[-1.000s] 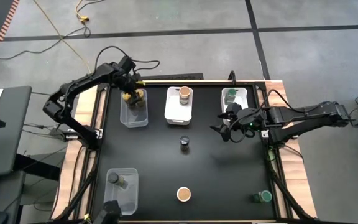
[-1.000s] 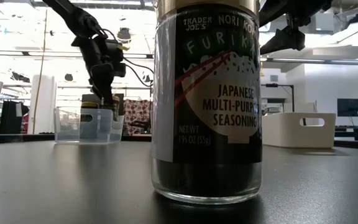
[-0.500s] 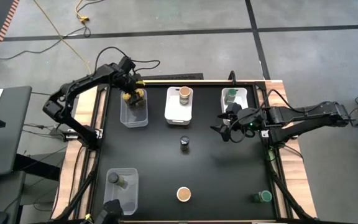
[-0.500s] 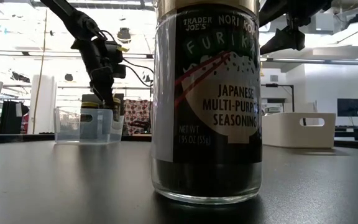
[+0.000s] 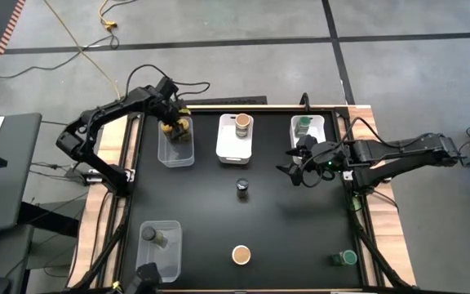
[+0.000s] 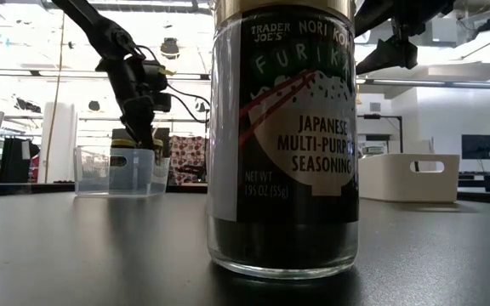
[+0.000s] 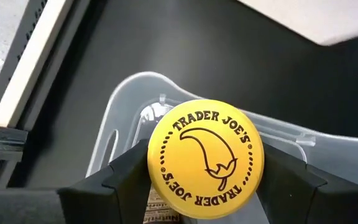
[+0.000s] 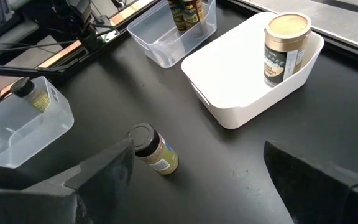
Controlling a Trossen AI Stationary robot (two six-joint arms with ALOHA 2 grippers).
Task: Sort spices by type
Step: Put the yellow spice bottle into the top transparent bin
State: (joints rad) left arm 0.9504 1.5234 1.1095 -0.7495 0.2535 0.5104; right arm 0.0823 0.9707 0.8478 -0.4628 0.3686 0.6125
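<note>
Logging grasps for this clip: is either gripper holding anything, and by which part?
The left gripper grips the yellow-topped jar by its sides just under the lid, over the clear bin. The right gripper is open, empty.

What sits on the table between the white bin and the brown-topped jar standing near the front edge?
One dark-lidded jar, seen in the high view, stands alone between the white bin and the brown-topped jar.

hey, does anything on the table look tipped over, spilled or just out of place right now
Nothing is spilled or damaged. Three jars sit loose outside the bins: a grey-topped jar mid-table, a tan-topped jar and a green-topped jar near the front edge. The left end effector holds a yellow-topped jar over a clear bin.
</note>
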